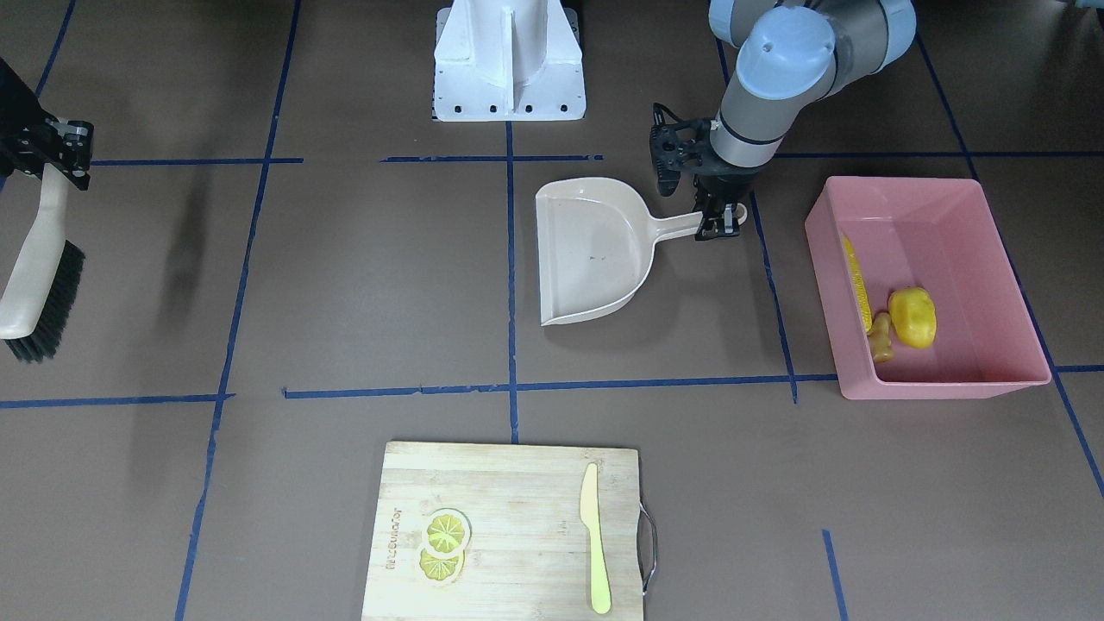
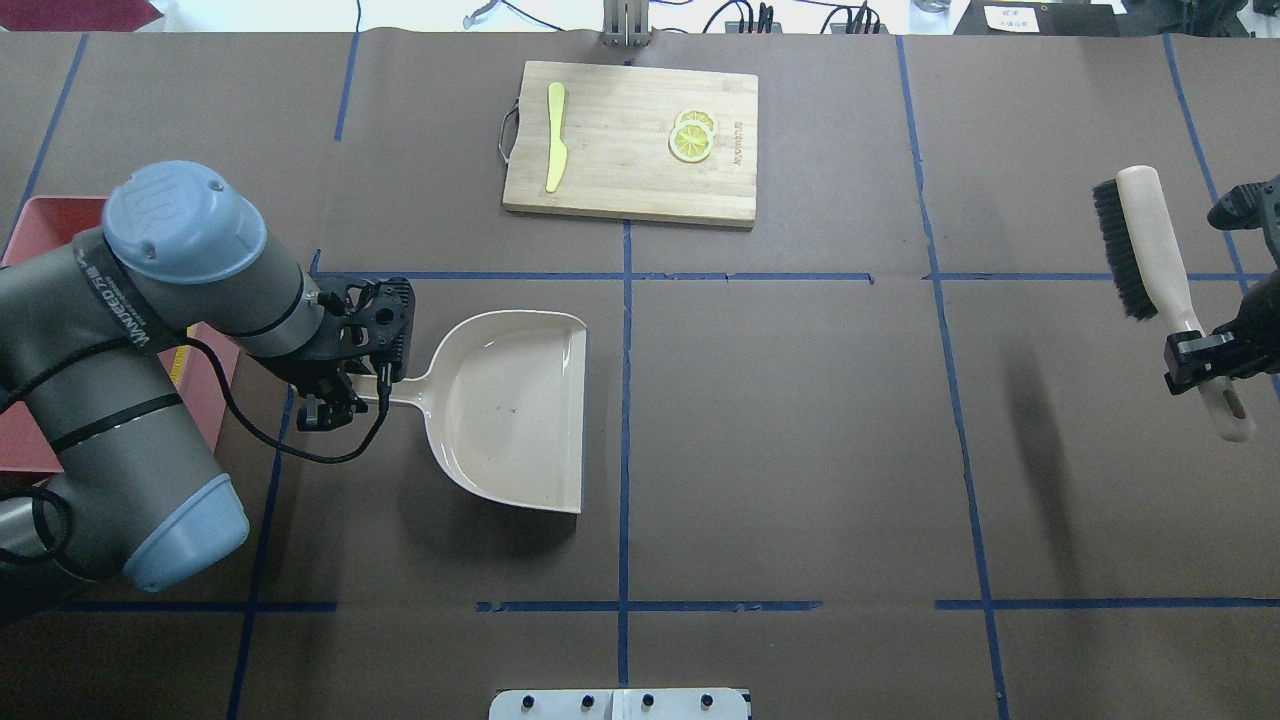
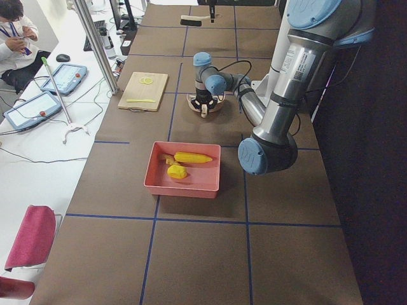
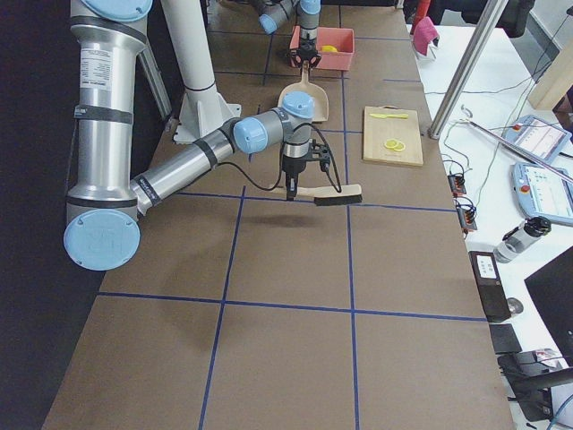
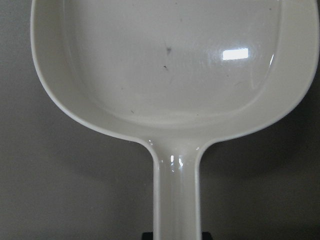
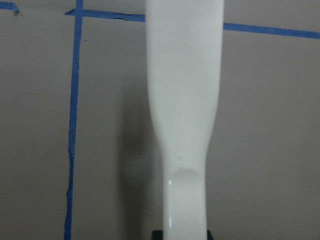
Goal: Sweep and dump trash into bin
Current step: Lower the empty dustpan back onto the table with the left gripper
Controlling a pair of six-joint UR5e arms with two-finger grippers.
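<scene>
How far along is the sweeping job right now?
Done: the corn, potato and ginger lie in the bin, and the dustpan is empty. In hand: the left jaws grip the dustpan's handle; the right jaws hold the brush above the table. Left: probably only putting the tools down.
</scene>
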